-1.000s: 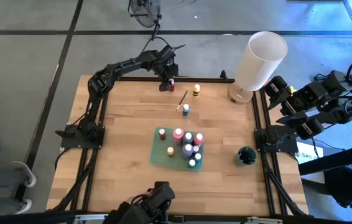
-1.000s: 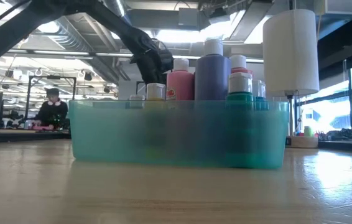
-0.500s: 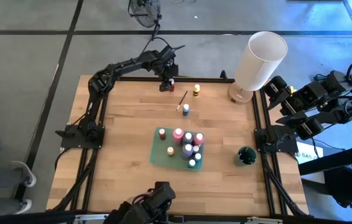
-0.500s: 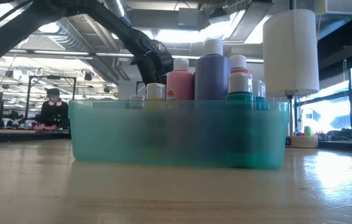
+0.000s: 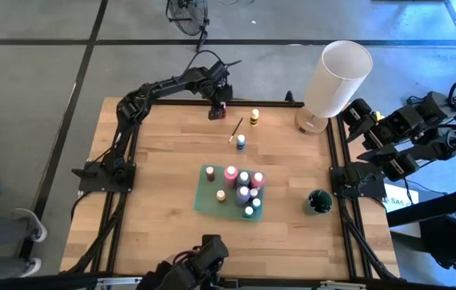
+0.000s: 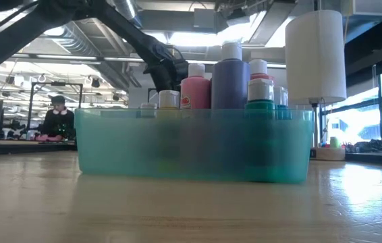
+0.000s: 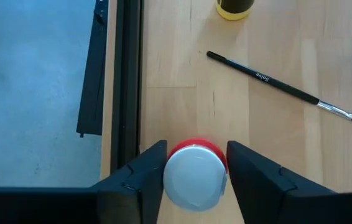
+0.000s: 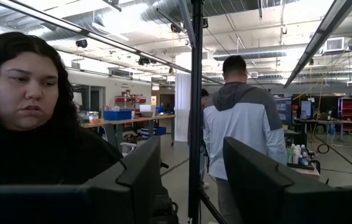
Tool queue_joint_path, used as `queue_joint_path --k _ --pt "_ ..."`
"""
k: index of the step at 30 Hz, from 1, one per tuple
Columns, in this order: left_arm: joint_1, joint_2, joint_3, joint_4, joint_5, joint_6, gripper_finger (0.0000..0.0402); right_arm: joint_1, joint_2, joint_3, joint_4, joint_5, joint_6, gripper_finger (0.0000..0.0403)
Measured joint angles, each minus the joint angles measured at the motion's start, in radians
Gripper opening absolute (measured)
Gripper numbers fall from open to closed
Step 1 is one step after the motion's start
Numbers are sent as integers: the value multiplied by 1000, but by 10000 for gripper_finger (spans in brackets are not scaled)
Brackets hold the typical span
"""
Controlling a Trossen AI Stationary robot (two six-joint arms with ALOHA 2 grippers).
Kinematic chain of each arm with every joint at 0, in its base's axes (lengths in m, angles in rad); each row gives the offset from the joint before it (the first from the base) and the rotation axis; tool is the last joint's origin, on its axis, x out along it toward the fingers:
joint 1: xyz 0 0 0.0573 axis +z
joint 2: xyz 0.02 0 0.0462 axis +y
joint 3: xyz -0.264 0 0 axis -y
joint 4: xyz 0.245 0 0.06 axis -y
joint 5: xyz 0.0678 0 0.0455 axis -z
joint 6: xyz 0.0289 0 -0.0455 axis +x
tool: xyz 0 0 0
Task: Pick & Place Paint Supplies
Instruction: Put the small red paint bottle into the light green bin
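High view, left arm: we see the left gripper (image 5: 217, 111) at the desk's (image 5: 163, 201) far edge, over a red paint bottle (image 5: 221, 105).
High view, loose supplies: we count a yellow bottle (image 5: 254, 118), a blue bottle (image 5: 241, 142) and a thin brush (image 5: 235, 130) lying between them and the gripper, all near the far edge.
High view, tray: we find a green tray (image 5: 205, 197) mid-desk holding pink, purple, white and green bottles (image 5: 244, 192).
High view, right arm: we see it folded off the desk's right side, beside a large white cylinder (image 5: 337, 79).
Low view: we look through the teal tray wall (image 6: 191, 145); a pink bottle (image 6: 196, 91) and a purple bottle (image 6: 230, 79) rise above it.
Left wrist view: we see the fingers (image 7: 142, 180) on either side of the white-capped red bottle (image 7: 194, 174), close against the cap; whether they grip it we cannot tell.
Right wrist view: we see the right gripper (image 8: 191, 180) parted and empty, facing people (image 8: 241, 137) in the room.
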Motion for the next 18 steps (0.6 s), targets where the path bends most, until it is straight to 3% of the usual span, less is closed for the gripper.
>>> queue_joint_path --k 8,18 --pt "9 -4 1 -13 0 -2 115 0 0 0 -1 0 15 178" --pt "5 -4 1 -16 -26 -38 115 0 0 0 -2 0 19 178"
